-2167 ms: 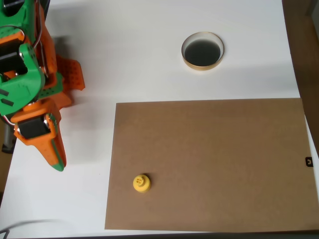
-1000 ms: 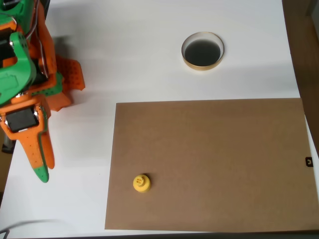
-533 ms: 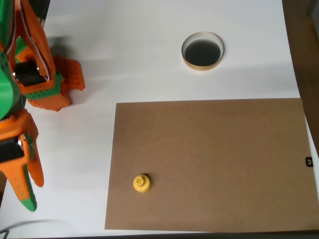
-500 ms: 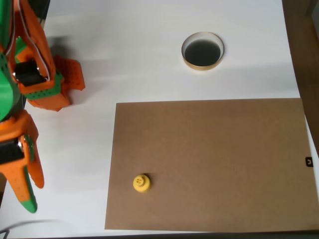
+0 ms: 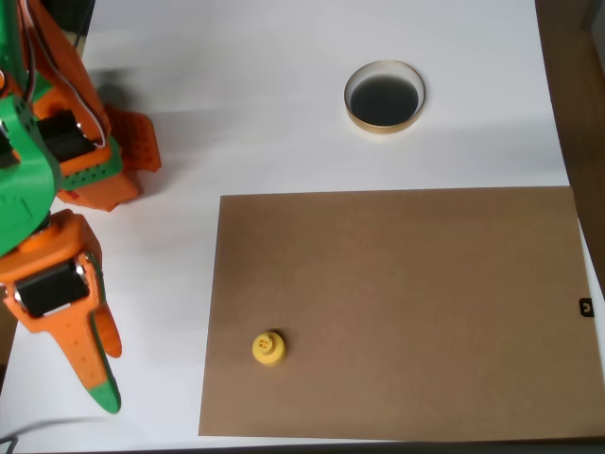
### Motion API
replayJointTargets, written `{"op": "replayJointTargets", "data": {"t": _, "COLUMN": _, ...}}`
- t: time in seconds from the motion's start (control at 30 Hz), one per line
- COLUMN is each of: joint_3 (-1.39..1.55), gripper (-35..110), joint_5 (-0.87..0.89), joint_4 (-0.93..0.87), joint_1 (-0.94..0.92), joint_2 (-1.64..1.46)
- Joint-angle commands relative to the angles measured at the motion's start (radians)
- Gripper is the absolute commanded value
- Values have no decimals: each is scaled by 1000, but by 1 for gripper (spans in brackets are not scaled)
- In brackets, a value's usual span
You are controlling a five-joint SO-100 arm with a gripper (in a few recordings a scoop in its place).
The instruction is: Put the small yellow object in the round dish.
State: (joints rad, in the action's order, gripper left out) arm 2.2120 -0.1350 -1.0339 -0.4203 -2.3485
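Yellow object (image 5: 268, 348) sits on the brown board (image 5: 397, 312), far from the round dish (image 5: 384, 96).
I judge it light, hard, slippery; I'd pinch its knob. Gripper (image 5: 106, 378) looks slightly parted, empty.

A brown board (image 5: 397, 312) lies flat on the white table (image 5: 265, 113), filling its lower right part and reaching close to the bottom edge. A small black tag (image 5: 586, 306) sits at the board's right edge.
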Motion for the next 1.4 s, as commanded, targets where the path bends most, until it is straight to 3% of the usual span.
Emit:
{"op": "replayJointTargets", "data": {"t": 0.0, "joint_3": -140, "gripper": 29, "joint_5": -12, "joint_4": -26, "joint_1": 20, "joint_2": 78}}
{"op": "replayJointTargets", "data": {"t": 0.4, "joint_3": -416, "gripper": 29, "joint_5": -23, "joint_4": -101, "joint_1": 63, "joint_2": 537}}
{"op": "replayJointTargets", "data": {"t": 1.37, "joint_3": -629, "gripper": 27, "joint_5": 23, "joint_4": -218, "joint_1": 331, "joint_2": 913}}
